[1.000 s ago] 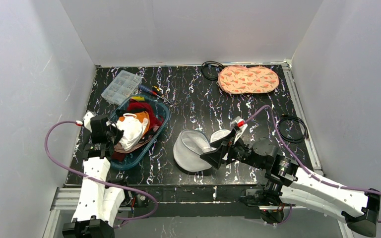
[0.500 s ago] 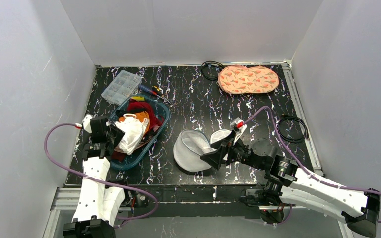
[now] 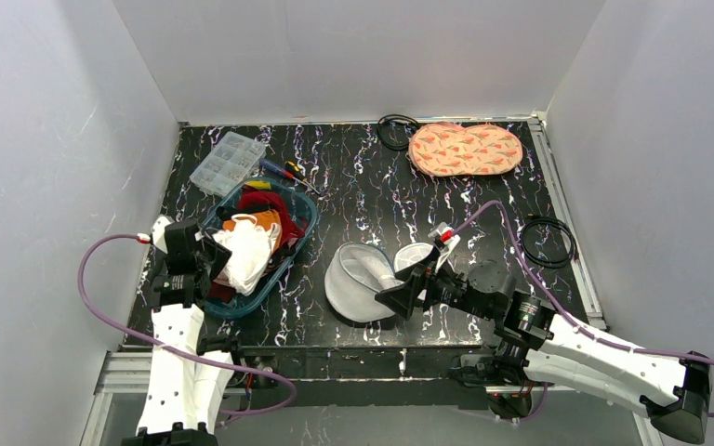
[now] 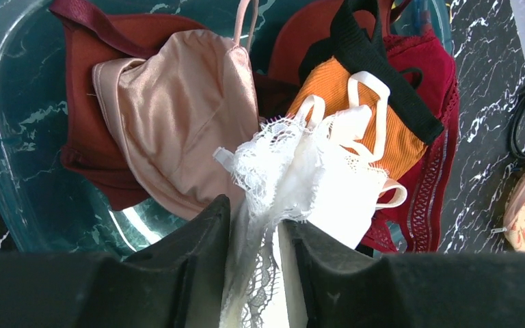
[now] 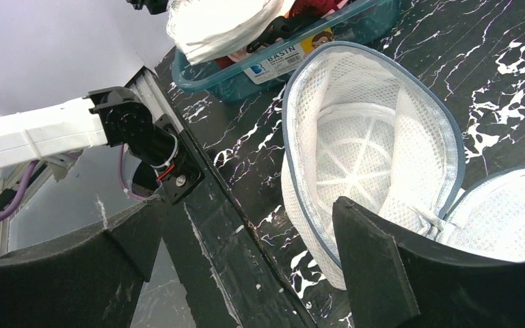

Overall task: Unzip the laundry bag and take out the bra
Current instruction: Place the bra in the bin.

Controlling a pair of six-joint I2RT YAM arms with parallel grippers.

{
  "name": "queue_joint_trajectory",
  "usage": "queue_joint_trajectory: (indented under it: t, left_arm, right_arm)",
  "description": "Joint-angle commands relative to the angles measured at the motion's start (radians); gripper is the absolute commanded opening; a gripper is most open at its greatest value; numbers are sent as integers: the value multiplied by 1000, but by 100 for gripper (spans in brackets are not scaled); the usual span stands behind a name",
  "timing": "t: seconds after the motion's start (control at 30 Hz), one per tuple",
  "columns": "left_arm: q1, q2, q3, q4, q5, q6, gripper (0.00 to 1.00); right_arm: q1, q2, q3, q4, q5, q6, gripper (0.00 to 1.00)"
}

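Observation:
The white mesh laundry bag point(image 3: 358, 279) lies unzipped at the table's middle front, its blue-grey rim gaping and its round lid point(image 3: 416, 255) flapped to the right. In the right wrist view the bag point(image 5: 369, 143) looks empty inside. My right gripper point(image 3: 400, 288) is open at the bag's near right side, holding nothing point(image 5: 249, 205). My left gripper point(image 3: 209, 258) is shut on a white lace bra point(image 3: 246, 253) over the teal basket point(image 3: 302, 237). In the left wrist view the bra point(image 4: 301, 171) hangs from between the fingers of my left gripper point(image 4: 256, 212).
The teal basket point(image 4: 14, 116) holds red, orange, black and beige garments. A clear compartment box point(image 3: 228, 163) and screwdrivers point(image 3: 284, 169) lie behind it. An orange patterned pouch point(image 3: 465, 149) and a black cable coil point(image 3: 397, 130) sit at the back. Another cable point(image 3: 547, 242) lies right.
My left gripper has barely moved and still holds the white bra at the basket's left edge. The right arm has barely shifted.

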Motion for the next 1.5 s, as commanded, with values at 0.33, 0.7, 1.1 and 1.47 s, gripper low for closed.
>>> queue_joint_trajectory:
  t: [0.33, 0.7, 1.1, 1.47]
  left_arm:
    - [7, -83, 93, 112, 214, 99, 0]
    - [7, 34, 209, 321, 459, 44, 0]
    - [8, 215, 104, 320, 285, 140, 0]
    - [13, 276, 98, 142, 51, 120, 10]
  right_arm:
    - [-2, -11, -3, 27, 10, -7, 99]
    - [-2, -4, 12, 13, 15, -20, 99]
    - [-2, -27, 18, -29, 42, -35, 99]
    - [-2, -16, 15, -20, 44, -32, 99]
